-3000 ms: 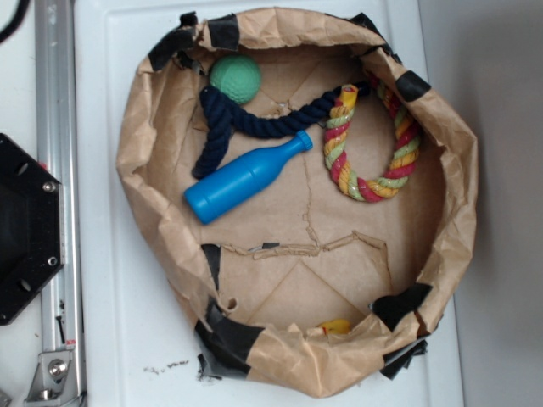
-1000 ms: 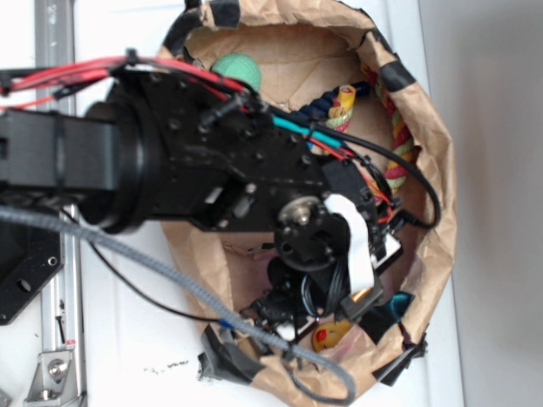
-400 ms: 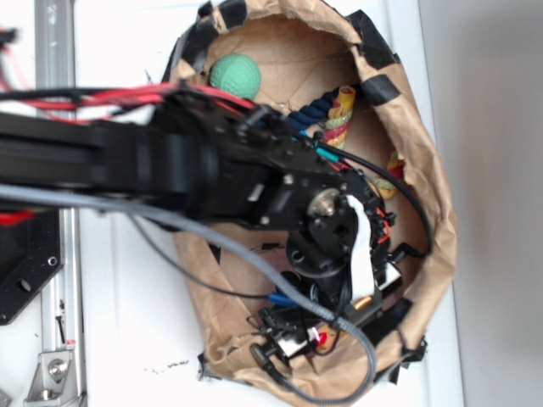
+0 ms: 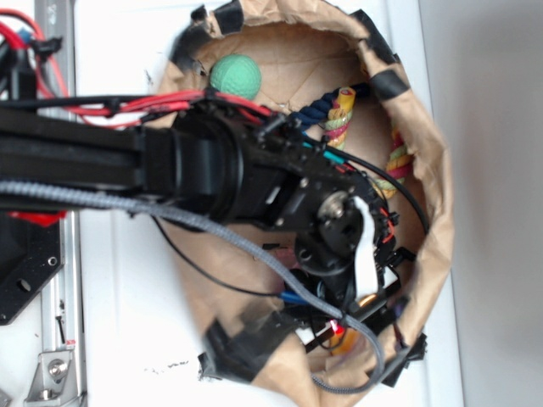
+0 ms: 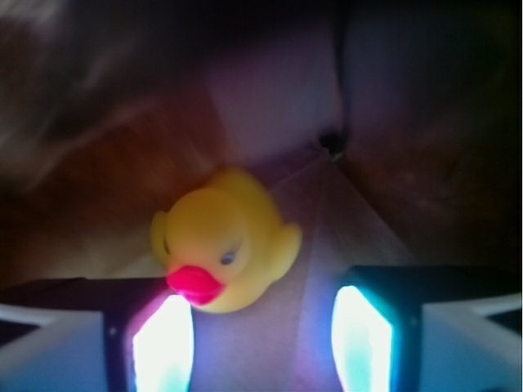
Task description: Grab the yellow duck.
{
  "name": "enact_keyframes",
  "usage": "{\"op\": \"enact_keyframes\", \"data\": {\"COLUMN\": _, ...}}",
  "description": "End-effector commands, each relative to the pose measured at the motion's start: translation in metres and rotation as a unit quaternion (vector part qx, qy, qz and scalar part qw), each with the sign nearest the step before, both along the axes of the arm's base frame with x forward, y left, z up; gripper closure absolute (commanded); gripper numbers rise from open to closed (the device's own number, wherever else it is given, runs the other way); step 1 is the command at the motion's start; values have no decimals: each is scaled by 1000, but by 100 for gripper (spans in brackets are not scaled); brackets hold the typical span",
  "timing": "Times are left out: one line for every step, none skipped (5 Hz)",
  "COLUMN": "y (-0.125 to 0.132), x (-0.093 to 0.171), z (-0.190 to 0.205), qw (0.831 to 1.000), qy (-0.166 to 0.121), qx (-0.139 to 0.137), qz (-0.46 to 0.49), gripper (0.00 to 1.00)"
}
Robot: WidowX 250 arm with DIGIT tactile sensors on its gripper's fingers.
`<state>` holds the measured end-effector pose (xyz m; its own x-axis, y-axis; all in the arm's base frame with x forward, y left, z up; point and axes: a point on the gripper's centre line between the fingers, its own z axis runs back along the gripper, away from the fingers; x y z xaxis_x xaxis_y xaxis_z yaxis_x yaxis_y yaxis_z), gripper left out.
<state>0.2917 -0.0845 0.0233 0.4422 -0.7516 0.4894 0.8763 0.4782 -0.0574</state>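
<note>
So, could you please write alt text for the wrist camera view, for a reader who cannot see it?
A yellow duck with a red-pink beak faces the camera on brown paper, just beyond the open gripper. The beak sits near the left of the two glowing fingers, so the duck lies off-centre toward it. The surroundings are dark and blurred.

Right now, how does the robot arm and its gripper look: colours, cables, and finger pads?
The arm is black, built of boxy links and a round joint with small screws. Red wires run along its top, and a grey braided cable loops down past the wrist. A teal wire and a white flat strap sit near the gripper. In the wrist view its finger pads glow pale and translucent in black frames.
</note>
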Motion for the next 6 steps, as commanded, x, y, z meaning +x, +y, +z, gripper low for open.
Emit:
{"op": "enact_keyframes", "data": {"y": 57, "x": -3, "z": 82, "qw": 984, "qy": -44, "qx": 59, "qz": 162, "gripper": 100}}
{"op": "enact_keyframes", "data": {"y": 92, "x": -9, "z": 110, "qw": 966, "qy": -41, "qx": 76, "qz": 242, "gripper": 100}}
{"op": "enact_keyframes", "data": {"y": 104, "x": -12, "z": 131, "qw": 964, "qy": -58, "qx": 32, "qz": 256, "gripper": 100}}
{"op": "enact_keyframes", "data": {"y": 91, "x": -8, "z": 121, "qw": 977, "qy": -59, "qx": 18, "qz": 204, "gripper": 0}}
{"op": "enact_keyframes", "data": {"y": 73, "x": -2, "z": 96, "qw": 981, "qy": -62, "qx": 0, "qz": 183, "gripper": 0}}
{"op": "enact_keyframes", "data": {"y": 43, "x": 1, "z": 66, "qw": 991, "qy": -67, "qx": 36, "qz": 111, "gripper": 0}}
